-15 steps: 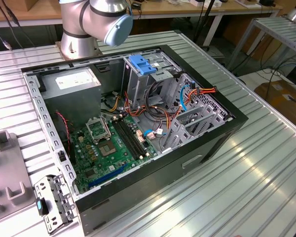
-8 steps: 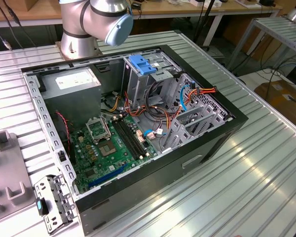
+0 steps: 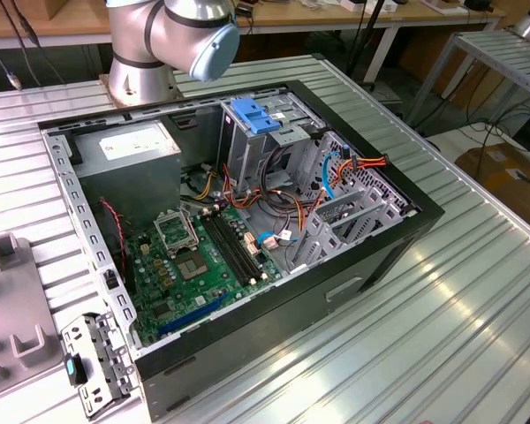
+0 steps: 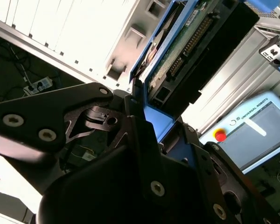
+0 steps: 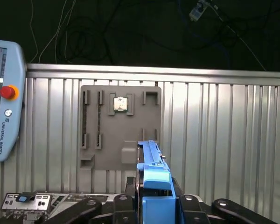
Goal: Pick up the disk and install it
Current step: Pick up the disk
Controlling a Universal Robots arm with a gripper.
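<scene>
Gripper: we see the gripper (image 4: 159, 120) closed on the disk (image 4: 189, 39), its black fingers (image 4: 142, 144) pinching the blue side rail at the disk's near end.
Disk: it sits in the gripper, clear of the tabletop (image 5: 224, 140). In the first wrist view it shows edge-on, with the blue rail facing the camera.
Long axis: it runs straight out from the jaws, away from the wrist. The green circuit-board face and its connector row show in the second wrist view.
Beyond the disk: a slotted grey fixture plate (image 5: 121, 121) lies flat on the tabletop, well apart from the disk.
Case: the open computer case (image 3: 247, 331) fills the middle of the exterior view. The grey metal cage (image 3: 247, 155) with its blue handle (image 3: 252, 117) stands at upper middle.
Stage: we judge the pick-up done and the installing not yet done.
</scene>
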